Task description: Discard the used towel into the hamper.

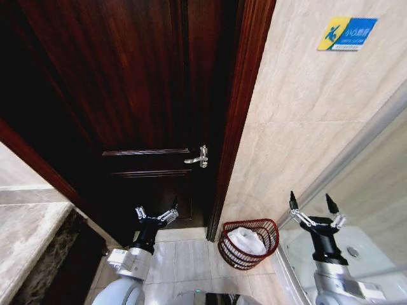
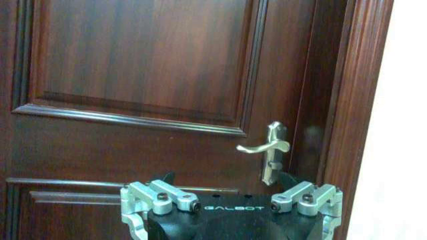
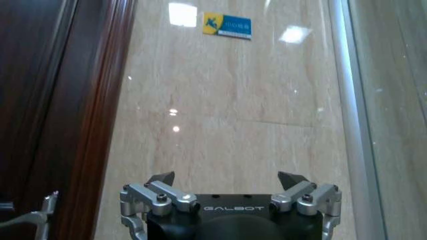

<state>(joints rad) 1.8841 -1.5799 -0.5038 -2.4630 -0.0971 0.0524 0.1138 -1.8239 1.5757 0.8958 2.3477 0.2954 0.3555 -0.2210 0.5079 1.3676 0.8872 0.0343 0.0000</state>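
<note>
Left gripper (image 1: 156, 215): fingers spread, empty, raised before the dark door (image 1: 127, 95).
Right gripper (image 1: 315, 213): fingers spread, empty, raised near the glass partition (image 1: 375, 190).
Hamper (image 1: 233, 251): on the floor between the grippers, beside the wall.
Towel (image 1: 247, 241): white, inside the hamper.

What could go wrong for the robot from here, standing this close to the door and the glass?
The towel already lies in the hamper, and both grippers are open and empty. Likely risks are knocks. The left gripper is raised near the dark door, below its handle, so a forward move might hit it. The right gripper is up beside the glass panel. The hamper stands low between the arms, so driving could tip it.
</note>
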